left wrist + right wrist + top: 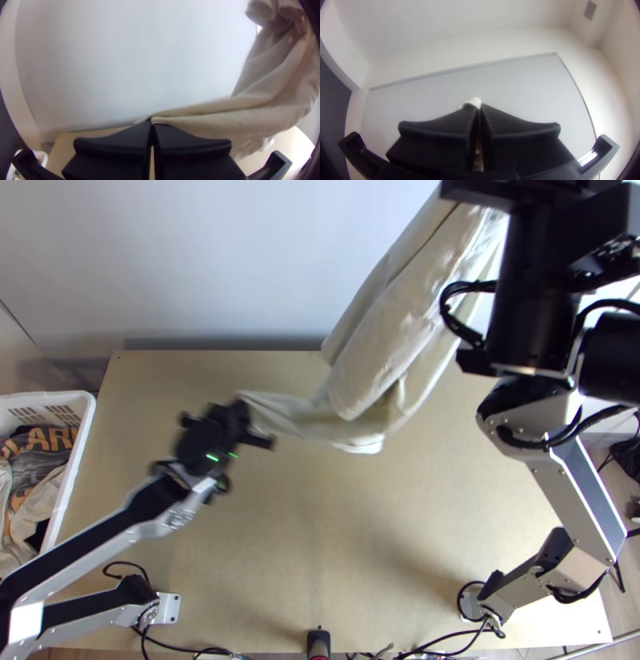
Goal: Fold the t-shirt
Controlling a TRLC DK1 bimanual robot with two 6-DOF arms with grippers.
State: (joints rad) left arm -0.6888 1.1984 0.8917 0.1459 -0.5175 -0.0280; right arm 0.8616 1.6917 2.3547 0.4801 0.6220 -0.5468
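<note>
The beige t-shirt hangs in bunched folds above the counter, towards twelve o'clock in the top view, its raised end pinched by the right gripper at one o'clock. The left gripper, at nine o'clock, pinches a drawn-out edge, perhaps a sleeve or hem, though blur hides which. Farther out at nine o'clock, a white basket holds clothes.

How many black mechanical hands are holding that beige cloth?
2. The left black two-fingered hand pinches the beige cloth low over the light wooden table; the right black hand holds it up high.
</note>
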